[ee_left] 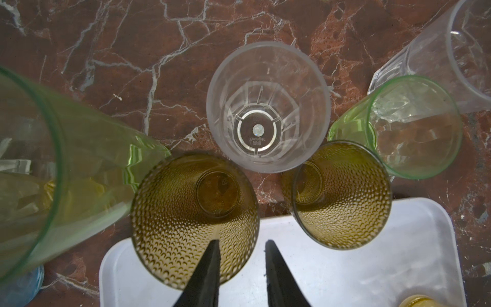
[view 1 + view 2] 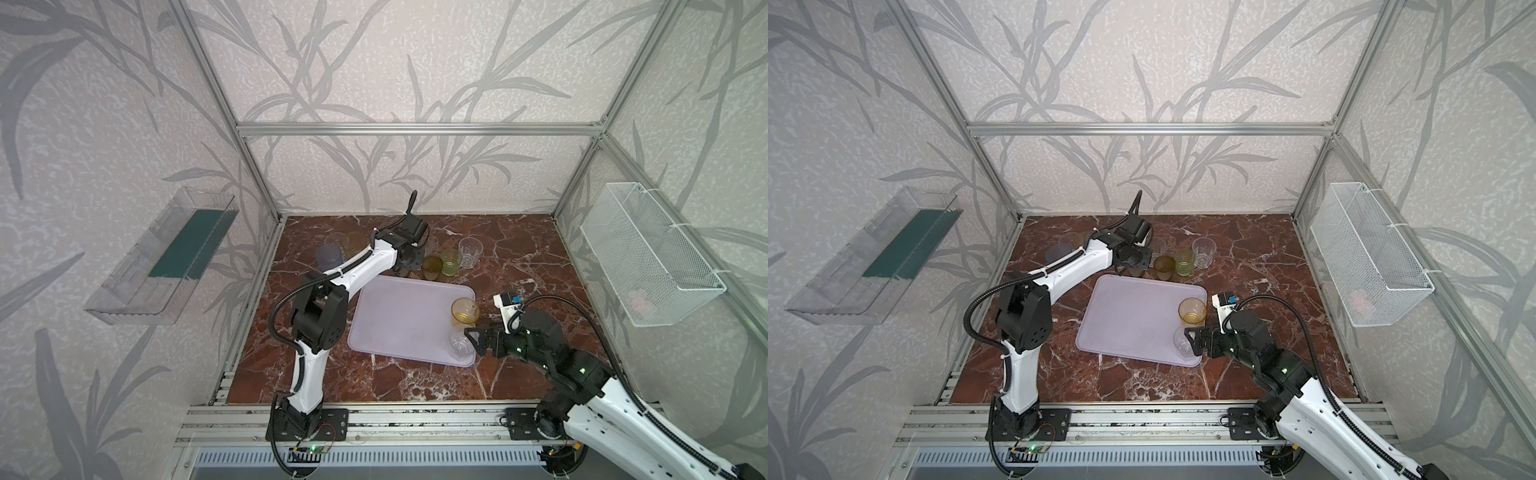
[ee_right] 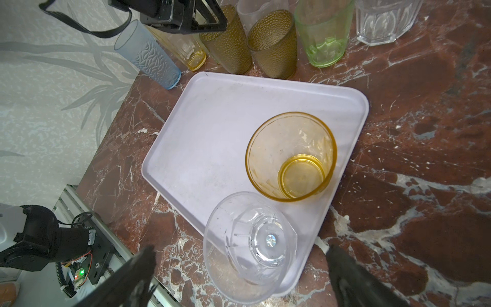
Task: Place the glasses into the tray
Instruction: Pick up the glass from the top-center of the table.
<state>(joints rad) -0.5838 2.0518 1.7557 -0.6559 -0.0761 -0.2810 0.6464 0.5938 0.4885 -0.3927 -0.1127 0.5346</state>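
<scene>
The lavender tray (image 2: 399,320) lies mid-table. On its right side stand a short yellow glass (image 2: 464,311) and a short clear glass (image 3: 249,247). My right gripper (image 3: 241,247) is open wide, with a finger on each side of the clear glass and touching nothing. Behind the tray, my left gripper (image 1: 243,241) points down at a dimpled amber glass (image 1: 186,218). One finger is inside its rim and the other outside, and the jaws stand narrow. Whether they pinch the wall is unclear. A second amber glass (image 1: 342,196), a short green glass (image 1: 414,127) and a clear glass (image 1: 268,106) stand close by.
More glasses crowd the back: a tall pale-green glass (image 1: 53,159), a grey-blue glass (image 2: 329,257) and another clear glass (image 2: 470,252). A clear shelf (image 2: 166,257) hangs on the left wall. A wire basket (image 2: 648,257) hangs on the right wall.
</scene>
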